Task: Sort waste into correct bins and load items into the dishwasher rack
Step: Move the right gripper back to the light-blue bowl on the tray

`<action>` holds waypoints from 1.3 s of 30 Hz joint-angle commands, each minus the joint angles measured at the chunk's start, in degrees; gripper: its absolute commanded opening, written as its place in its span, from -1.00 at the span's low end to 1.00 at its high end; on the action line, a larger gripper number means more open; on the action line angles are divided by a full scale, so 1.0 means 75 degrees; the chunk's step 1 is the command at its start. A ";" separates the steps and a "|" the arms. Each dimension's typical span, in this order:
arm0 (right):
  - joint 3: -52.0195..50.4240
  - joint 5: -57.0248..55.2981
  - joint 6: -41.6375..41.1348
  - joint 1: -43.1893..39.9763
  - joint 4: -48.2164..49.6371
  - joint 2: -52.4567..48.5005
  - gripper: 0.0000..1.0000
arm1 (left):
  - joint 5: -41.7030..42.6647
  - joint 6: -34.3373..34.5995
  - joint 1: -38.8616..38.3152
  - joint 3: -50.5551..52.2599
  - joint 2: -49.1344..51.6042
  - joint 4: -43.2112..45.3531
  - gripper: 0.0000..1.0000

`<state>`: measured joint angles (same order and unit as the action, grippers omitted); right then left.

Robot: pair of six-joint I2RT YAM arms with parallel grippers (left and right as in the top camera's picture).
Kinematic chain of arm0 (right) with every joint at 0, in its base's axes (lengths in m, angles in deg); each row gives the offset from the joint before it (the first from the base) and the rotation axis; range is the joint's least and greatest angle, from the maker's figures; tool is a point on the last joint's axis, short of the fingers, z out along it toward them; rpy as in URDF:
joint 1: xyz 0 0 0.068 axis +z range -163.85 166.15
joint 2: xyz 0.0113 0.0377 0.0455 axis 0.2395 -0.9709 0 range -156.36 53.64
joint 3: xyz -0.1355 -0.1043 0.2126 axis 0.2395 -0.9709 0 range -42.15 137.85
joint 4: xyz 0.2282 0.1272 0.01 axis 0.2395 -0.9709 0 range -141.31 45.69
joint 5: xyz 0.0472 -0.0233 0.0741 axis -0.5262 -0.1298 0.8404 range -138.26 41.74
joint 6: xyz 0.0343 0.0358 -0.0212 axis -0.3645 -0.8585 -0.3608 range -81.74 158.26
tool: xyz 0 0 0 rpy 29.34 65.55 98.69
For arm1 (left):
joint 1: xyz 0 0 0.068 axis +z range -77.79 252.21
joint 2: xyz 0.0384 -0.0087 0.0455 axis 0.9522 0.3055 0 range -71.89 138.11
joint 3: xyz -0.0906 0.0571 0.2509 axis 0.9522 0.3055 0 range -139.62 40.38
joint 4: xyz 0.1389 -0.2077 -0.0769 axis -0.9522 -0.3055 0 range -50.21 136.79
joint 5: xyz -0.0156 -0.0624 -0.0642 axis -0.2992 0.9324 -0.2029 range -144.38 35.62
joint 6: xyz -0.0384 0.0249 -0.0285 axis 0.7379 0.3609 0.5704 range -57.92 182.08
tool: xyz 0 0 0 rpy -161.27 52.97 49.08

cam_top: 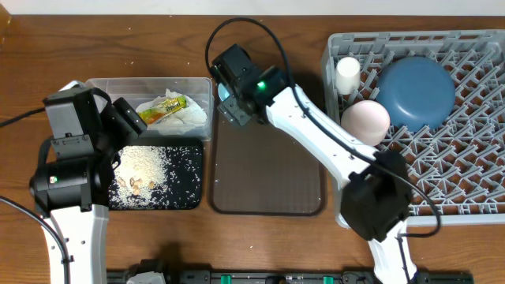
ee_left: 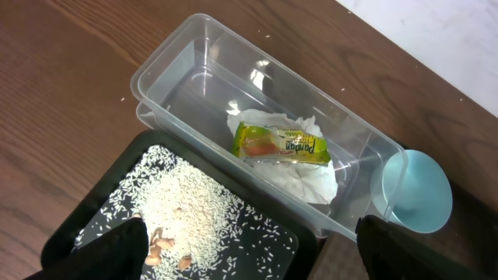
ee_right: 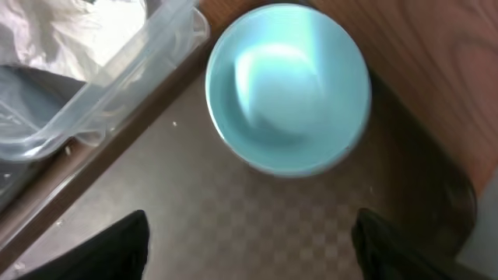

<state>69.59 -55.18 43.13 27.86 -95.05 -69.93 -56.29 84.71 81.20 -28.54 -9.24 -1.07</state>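
Observation:
The clear tub (cam_top: 102, 88) holds the crumpled white napkin (ee_left: 311, 180) and the yellow-green wrapper (ee_left: 280, 144). The black tray (cam_top: 193, 177) holds loose rice (ee_left: 187, 210) and a few brown bits. My left gripper (ee_left: 257, 249) is open and empty above both bins, and it also shows in the overhead view (cam_top: 125, 118). My right gripper (ee_right: 253, 245) is open and empty just above the light-blue bowl (ee_right: 288, 85), which stands on the brown serving tray's (cam_top: 268, 170) far left corner. The grey rack (cam_top: 473, 158) holds the dark-blue bowl (cam_top: 416, 93), pink bowl (cam_top: 365, 120) and white cup (cam_top: 347, 73). The chopsticks are out of view.
The tub's wall (ee_right: 101, 93) stands right next to the light-blue bowl. The right arm (cam_top: 316, 130) reaches across the serving tray from the rack side. The rack's near half has bare pegs.

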 commanded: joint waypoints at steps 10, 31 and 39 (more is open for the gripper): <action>0.0073 0.1198 0.1478 -0.0361 0.0857 -0.0868 -0.45 | -0.0093 -0.0044 0.0041 -0.0085 0.0029 -0.0015 0.75; -0.0029 0.2946 0.2346 -0.0933 0.1020 -0.1314 -0.34 | -0.0090 -0.0044 0.0041 -0.0085 0.0029 -0.0015 0.75; -0.0289 0.2900 0.2477 -0.0921 0.1055 -0.1370 -0.31 | -0.0093 -0.0044 0.0041 -0.0085 0.0029 -0.0017 0.76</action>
<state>68.31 -34.28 60.33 20.52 -87.16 -78.59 -56.29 84.71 81.20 -28.54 -9.24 -1.05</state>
